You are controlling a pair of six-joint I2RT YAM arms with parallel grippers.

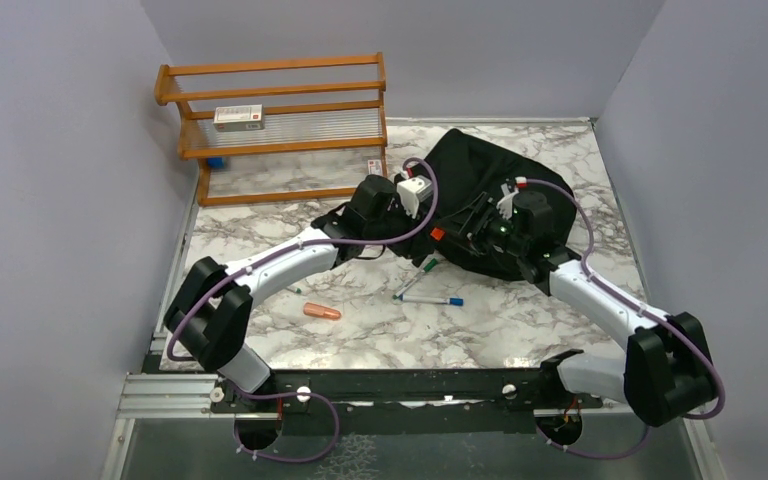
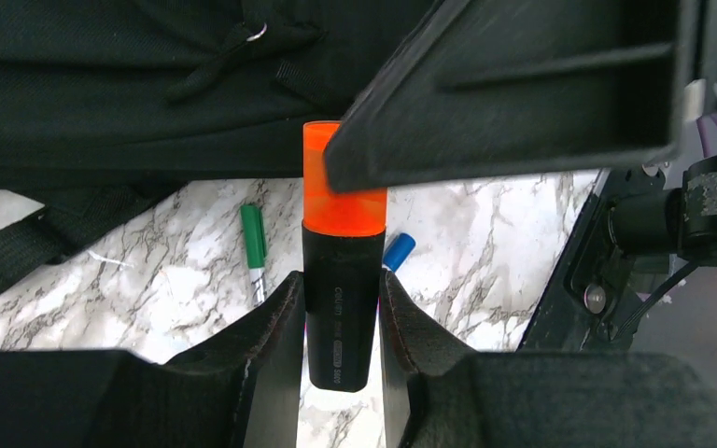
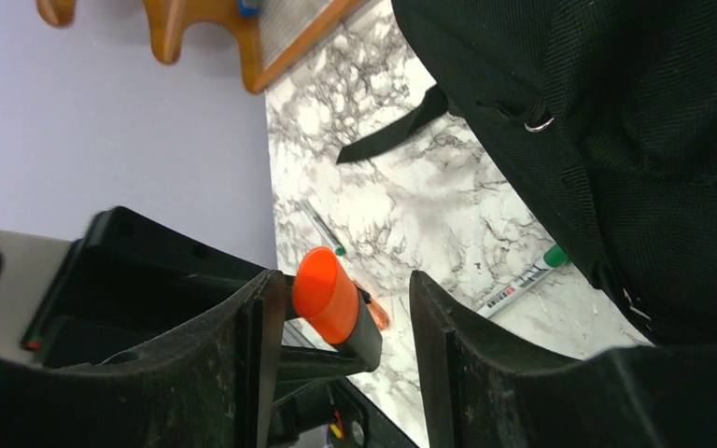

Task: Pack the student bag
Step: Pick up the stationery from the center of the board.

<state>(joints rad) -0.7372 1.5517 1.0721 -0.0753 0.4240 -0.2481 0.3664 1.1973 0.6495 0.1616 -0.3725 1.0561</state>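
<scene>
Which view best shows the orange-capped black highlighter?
Left wrist: the orange-capped black highlighter fills the centre, clamped between the left gripper's fingers. Right wrist shows mainly its cap between the right gripper's open fingers; top external shows only an orange speck.

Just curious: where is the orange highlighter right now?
In the left wrist view, the left claw grips the highlighter by the student bag, its cap between the right claw's open fingers.

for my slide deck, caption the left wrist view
Left gripper clamps an orange-capped black highlighter over the marble table, student bag behind.
</scene>
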